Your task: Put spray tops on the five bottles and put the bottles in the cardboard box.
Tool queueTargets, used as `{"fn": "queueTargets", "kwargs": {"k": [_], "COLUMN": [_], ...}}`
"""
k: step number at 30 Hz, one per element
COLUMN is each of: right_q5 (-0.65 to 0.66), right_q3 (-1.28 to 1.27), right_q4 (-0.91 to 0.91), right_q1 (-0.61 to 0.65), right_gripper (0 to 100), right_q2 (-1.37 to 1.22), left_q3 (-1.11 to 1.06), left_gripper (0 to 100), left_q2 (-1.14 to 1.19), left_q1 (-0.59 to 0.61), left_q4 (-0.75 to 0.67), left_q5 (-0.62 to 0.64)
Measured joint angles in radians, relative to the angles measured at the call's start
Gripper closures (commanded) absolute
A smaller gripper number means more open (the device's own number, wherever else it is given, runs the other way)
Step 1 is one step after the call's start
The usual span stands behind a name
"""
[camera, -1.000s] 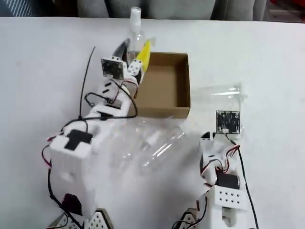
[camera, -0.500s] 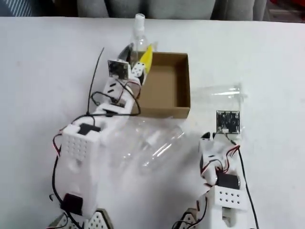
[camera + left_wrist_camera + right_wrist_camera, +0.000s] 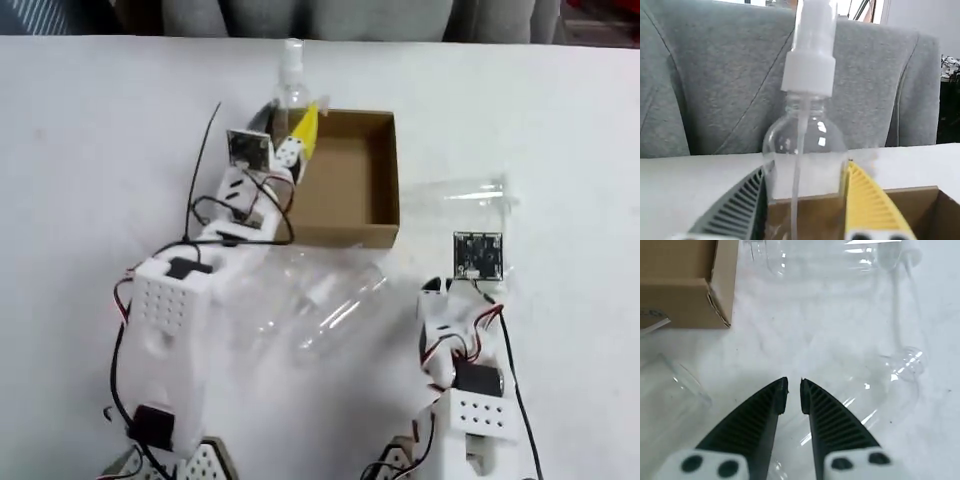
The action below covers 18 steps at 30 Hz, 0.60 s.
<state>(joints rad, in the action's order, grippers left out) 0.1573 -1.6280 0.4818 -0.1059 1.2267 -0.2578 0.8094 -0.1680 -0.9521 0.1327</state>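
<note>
Left wrist view: spray-topped bottle (image 3: 805, 140) upright, clamped between left pincer (image 3: 806, 169) fingers, at cardboard box (image 3: 925, 210) corner.

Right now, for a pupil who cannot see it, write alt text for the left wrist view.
The left gripper holds a clear bottle upright between its grey and yellow fingers, a white spray top fitted on its neck. A cardboard box edge shows behind the bottle's base, with a grey sofa beyond.
</note>
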Motion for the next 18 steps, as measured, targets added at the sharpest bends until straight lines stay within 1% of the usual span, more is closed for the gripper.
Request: {"fn": "queueTargets", "kwargs": {"k": [3,7,18], "right_q5": [0.000,0.000,0.000], "right_q3": [0.000,0.000,-0.002], "right_q4": [0.000,0.002,0.002], "right_q1": [0.000,0.000,0.000], "right_gripper": [98.2,98.2,98.2], "right_q2": [0.000,0.000,0.000], "left_q3": [0.003,0.009,0.009], "left_gripper": [69,69,69], "left_q2": [0.002,0.002,0.002], "left_q1": [0.000,-0.002,-0.002], "left_q4": [0.011,0.075,0.078], "left_q5": [-0.009,-0.015,-0.020]}}
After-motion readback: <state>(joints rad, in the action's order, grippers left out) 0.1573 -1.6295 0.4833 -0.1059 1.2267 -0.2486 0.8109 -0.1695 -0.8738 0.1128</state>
